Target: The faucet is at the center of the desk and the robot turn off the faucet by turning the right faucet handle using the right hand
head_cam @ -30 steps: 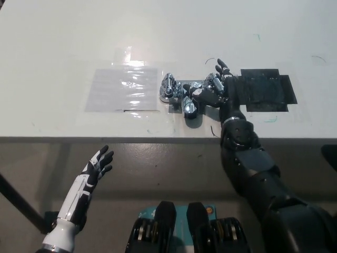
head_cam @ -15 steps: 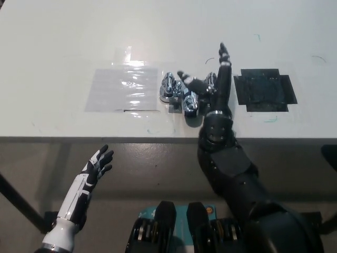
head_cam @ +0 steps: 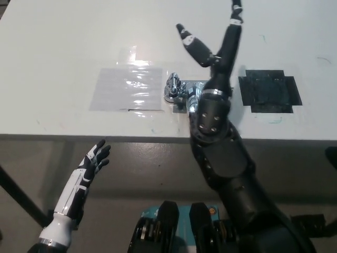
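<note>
I saw the black right hand (head_cam: pixel 218 45) spread open, empty, above the chrome faucet (head_cam: pixel 181 94) at desk centre; my forearm hid its right handle, so reaching blind risked missing. White left hand (head_cam: pixel 93 161) idled open below the desk (head_cam: pixel 63 47) edge.

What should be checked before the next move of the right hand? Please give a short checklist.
1. Right hand holds nothing, fingers apart: ok.
2. Right hand on the right handle: not ok, it is raised above the faucet.
3. Right handle visible: not ok, the right arm covers it.
4. Handle turned to off: cannot tell.
5. Left hand out of the way, open, below the desk edge: ok.
</note>
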You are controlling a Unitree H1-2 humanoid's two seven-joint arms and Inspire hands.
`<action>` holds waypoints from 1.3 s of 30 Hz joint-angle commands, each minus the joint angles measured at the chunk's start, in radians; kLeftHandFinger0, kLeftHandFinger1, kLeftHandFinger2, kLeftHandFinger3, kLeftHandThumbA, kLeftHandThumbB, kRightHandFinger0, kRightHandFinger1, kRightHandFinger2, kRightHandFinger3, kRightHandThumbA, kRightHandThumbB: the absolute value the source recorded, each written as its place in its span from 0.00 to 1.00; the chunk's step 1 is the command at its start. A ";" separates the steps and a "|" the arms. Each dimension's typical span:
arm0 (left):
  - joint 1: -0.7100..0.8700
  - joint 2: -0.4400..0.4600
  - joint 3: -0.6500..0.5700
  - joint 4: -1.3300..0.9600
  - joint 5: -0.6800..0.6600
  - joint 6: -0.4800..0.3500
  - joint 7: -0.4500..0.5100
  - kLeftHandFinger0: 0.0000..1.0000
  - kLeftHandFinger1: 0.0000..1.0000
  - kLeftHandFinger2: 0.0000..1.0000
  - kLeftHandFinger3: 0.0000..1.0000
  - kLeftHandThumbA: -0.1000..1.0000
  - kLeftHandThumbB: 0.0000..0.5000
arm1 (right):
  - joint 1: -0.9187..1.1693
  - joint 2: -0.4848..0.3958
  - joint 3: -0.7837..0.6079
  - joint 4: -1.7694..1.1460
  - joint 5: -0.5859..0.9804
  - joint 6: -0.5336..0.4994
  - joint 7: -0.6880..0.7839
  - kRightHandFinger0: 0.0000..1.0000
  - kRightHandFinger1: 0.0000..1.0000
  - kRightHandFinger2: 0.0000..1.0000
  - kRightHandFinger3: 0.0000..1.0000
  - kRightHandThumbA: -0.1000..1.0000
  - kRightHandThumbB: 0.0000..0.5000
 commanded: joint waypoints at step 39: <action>-0.007 0.022 0.030 -0.001 -0.039 -0.064 -0.011 1.00 1.00 1.00 1.00 1.00 0.44 | 0.888 -0.358 0.211 -0.599 0.276 -0.149 0.532 1.00 1.00 1.00 1.00 1.00 0.32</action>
